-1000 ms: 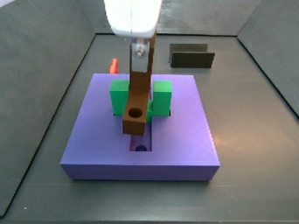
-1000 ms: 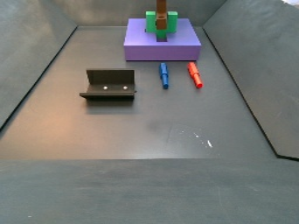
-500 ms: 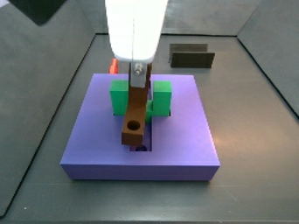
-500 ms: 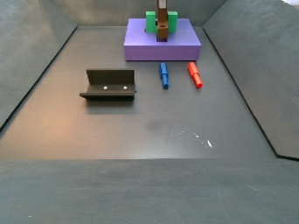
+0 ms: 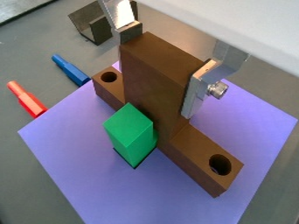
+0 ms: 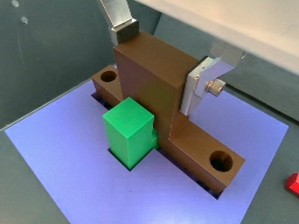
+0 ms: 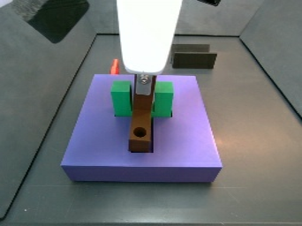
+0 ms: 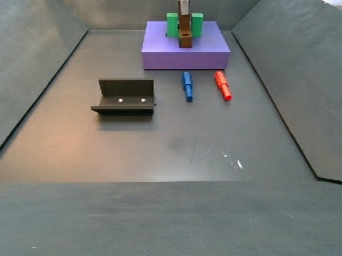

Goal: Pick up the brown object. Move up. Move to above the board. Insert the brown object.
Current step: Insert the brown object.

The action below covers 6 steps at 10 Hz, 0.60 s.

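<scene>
The brown object is held with its long bar just above the central slot of the purple board, its round hole toward the near end. In both wrist views its upright stem stands between my silver fingers, and its bar runs across the board. My gripper is shut on that stem. The green block flanks the piece. The board also shows in a side view.
The dark fixture stands on the floor away from the board. A blue peg and a red peg lie beside the board. Grey walls enclose the floor.
My gripper has come down with the brown object. Its bar, tilted above the slot before, now hangs just above the board's slot.
</scene>
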### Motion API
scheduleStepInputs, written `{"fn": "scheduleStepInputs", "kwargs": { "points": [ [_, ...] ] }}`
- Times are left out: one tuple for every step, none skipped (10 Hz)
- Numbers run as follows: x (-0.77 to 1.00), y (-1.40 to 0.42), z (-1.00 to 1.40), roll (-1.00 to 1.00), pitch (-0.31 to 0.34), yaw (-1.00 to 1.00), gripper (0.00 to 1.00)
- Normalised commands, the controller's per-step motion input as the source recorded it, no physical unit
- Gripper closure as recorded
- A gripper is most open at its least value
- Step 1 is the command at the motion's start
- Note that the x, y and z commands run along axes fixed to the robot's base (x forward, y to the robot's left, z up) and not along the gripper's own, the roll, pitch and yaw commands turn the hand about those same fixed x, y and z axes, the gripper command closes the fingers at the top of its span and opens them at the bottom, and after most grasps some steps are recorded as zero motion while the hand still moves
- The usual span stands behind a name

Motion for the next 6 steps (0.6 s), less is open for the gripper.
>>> {"fn": "scheduleStepInputs", "kwargs": {
  "points": [
    [0.12,-0.02,-0.16,0.07,0.0,0.06,1.0],
    [0.05,-0.06,-0.17,0.04,0.0,0.02,1.0],
    [0.0,0.0,-0.29,0.01,-0.069,0.0,1.0],
    [-0.22,0.0,-0.41,0.03,-0.123,0.0,1.0],
    [-0.35,0.0,-0.52,0.13,-0.164,0.0,1.0],
    [-0.29,0.0,-0.54,0.14,-0.147,0.0,1.0]
  ]
}}
